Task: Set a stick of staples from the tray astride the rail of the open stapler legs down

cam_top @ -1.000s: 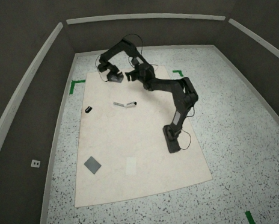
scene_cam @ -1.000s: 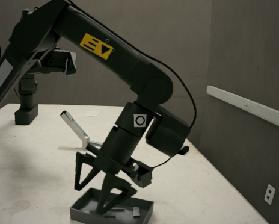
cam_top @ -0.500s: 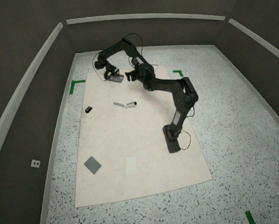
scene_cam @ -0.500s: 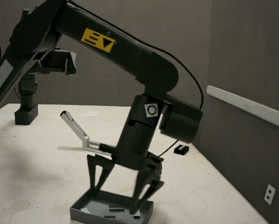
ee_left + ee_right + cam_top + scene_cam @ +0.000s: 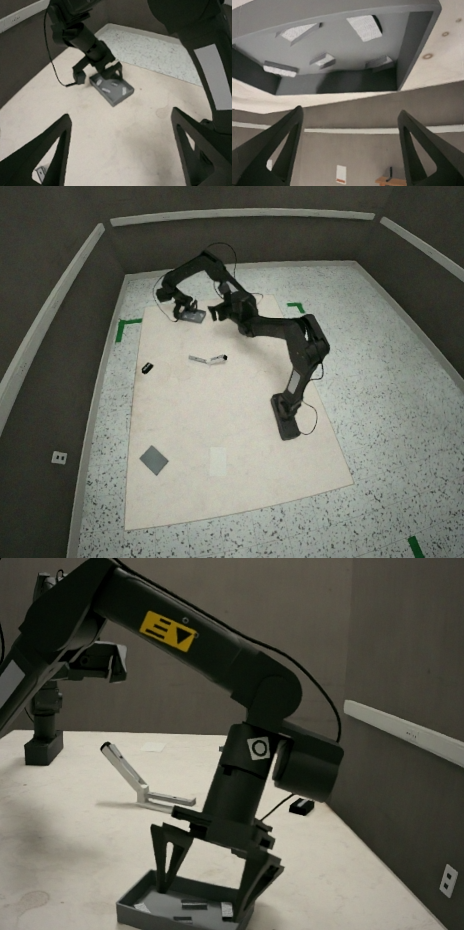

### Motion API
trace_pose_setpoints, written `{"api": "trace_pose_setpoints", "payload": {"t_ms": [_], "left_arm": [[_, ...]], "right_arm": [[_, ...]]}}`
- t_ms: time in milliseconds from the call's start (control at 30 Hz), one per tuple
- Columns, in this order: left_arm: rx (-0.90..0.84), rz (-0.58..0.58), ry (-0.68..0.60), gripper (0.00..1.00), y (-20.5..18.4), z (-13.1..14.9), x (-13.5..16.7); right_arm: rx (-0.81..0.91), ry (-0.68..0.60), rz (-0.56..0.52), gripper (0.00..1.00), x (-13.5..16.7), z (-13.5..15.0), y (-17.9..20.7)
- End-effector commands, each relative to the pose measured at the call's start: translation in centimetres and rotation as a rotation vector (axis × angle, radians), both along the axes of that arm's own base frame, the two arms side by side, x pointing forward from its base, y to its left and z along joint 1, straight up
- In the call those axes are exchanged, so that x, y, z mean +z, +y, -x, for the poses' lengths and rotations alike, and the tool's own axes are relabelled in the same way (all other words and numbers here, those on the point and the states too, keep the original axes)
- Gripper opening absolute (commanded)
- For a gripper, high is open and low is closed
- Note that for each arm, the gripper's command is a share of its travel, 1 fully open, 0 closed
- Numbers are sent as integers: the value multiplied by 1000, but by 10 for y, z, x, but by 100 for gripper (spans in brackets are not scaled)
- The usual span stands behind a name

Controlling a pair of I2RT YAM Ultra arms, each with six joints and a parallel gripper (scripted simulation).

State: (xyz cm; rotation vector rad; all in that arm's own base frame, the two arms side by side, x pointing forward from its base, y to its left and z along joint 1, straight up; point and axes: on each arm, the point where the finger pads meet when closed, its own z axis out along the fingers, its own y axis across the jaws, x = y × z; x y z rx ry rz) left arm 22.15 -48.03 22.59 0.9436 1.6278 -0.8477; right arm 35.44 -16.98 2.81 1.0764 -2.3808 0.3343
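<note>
The desk (image 5: pixel 200 411) (image 5: pixel 65 838) (image 5: pixel 124 141) (image 5: pixel 447 50) has a cream top with faint marbling and a few brownish ring stains near the tray (image 5: pixel 199 319) (image 5: pixel 131 914) (image 5: pixel 112 100) (image 5: pixel 418 41). It stands on a pale floor (image 5: pixel 380 386) (image 5: pixel 141 51) flecked with dark specks and marked with green tape corners (image 5: pixel 120 331). Dark grey-brown walls (image 5: pixel 240 241) (image 5: pixel 400 633) (image 5: pixel 12 79) (image 5: pixel 369 149) enclose it, with a pale rail (image 5: pixel 240 215) (image 5: pixel 400 728) running along them and a white socket plate (image 5: pixel 59 457) (image 5: pixel 449 880) lower down.

On the desk lie a grey square (image 5: pixel 154 460) and a whitish rectangle (image 5: pixel 218 461); a small black object (image 5: pixel 147 368) (image 5: pixel 301 807) sits near the edge. The stapler (image 5: pixel 200 359) (image 5: pixel 143 793) stands opened out on the desk, well apart from the tray, with no stick seen on its rail.

The staple sticks lie scattered inside the grey tray, several whitish ones (image 5: pixel 226 910) (image 5: pixel 365 28) among them. The right pincer (image 5: pixel 186 311) (image 5: pixel 201 904) (image 5: pixel 351 112) is spread wide at the tray, released, gripping nothing. The left pincer (image 5: pixel 216 313) (image 5: pixel 117 665) (image 5: pixel 120 115) is also wide apart and unloaded, raised over the desk.
</note>
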Motion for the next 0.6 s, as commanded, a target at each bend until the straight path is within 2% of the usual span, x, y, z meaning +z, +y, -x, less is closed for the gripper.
{"api": "trace_pose_setpoints", "payload": {"t_ms": [0, 100, 200, 300, 333, 400, 467, 567], "left_arm": [[3, 17, -8, 100, 2, -2, 7], [3, 17, -8, 100, 2, -2, 7], [3, 17, -8, 100, 2, -2, 7], [3, 17, -8, 100, 2, -2, 7], [3, 17, -8, 100, 2, -2, 7], [3, 17, -8, 100, 2, -2, 7], [3, 17, -8, 100, 2, -2, 7], [3, 17, -8, 100, 2, -2, 7]], "right_arm": [[5, -27, 14, 100, 6, -8, -8], [11, -22, 13, 100, 6, -6, -5], [-3, -113, 26, 66, 7, -24, -11], [-114, -234, 32, 32, 14, -37, -14], [-159, -264, 34, 27, 16, -37, -15], [-243, -313, 35, 27, 17, -39, -15], [-243, -313, 35, 27, 17, -39, -15], [-378, -372, 33, 27, 14, -38, -13]]}}
